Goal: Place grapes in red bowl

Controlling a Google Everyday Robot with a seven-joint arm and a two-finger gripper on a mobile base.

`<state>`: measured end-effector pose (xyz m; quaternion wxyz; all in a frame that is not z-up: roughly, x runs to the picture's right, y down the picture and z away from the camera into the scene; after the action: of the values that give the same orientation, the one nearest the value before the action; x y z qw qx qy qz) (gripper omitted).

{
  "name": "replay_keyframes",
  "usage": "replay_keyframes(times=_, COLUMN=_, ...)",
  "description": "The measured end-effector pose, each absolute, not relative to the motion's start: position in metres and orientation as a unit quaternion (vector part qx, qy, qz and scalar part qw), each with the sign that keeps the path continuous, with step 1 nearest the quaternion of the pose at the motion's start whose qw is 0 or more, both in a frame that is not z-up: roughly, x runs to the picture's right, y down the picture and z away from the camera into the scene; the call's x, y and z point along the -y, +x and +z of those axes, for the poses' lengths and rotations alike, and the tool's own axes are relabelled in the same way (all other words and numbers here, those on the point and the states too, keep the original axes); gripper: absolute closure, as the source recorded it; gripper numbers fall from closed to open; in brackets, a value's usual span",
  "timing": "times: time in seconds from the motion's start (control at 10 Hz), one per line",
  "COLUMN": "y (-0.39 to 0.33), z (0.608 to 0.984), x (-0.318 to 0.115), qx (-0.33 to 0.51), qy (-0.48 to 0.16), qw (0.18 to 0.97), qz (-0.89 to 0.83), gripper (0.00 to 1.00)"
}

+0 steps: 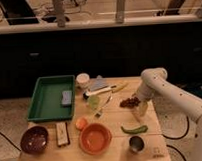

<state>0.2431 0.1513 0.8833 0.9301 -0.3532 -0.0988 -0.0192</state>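
Camera view looks down on a wooden table (115,157) with the robot's arm (162,89) reaching in from the right. The gripper (140,110) hangs low over the right side of the table, just beside the grapes (129,102). Its jaws stand wide apart and have hold of nothing. The grapes lie on the wood as a small dark bunch, close against the left of the gripper; whether a finger touches them I cannot tell.

The red bowl (95,138) sits near the front edge of the table, well apart from the grapes and to their front-left. It looks empty. In front of the grapes lies a green pepper (133,129), and a small steel cup (136,143) stands just beside the bowl on its right. A dark purple bowl (34,139) and a green tray (49,98) are off to the left, out of the way.

By my reading, the step in hand is the approach to the grapes, with the pick-up not yet made. The next move calls for setting the open jaws around the bunch and closing gently, since grapes are soft and lumpy and may roll or split. After that comes a lift and a carry across to the red bowl, not the steel cup next to it.
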Motion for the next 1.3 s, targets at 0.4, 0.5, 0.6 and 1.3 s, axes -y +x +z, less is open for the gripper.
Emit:
replay_keyframes(times=0.4, y=0.2419, z=0.8822, x=-0.1513, qx=0.098, qy=-0.357, qw=0.929, qz=-0.016, gripper=0.2)
replay_keyframes(times=0.5, y=0.2412, z=0.8819, x=-0.1512, qx=0.099, qy=-0.359, qw=0.928, qz=-0.016, gripper=0.2)
replay_keyframes(times=0.6, y=0.241, z=0.8816, x=-0.1512, qx=0.099, qy=-0.359, qw=0.928, qz=-0.015, gripper=0.2)
replay_keyframes(times=1.3, y=0.239, z=0.88, x=-0.1504, qx=0.097, qy=-0.364, qw=0.926, qz=-0.012, gripper=0.2)
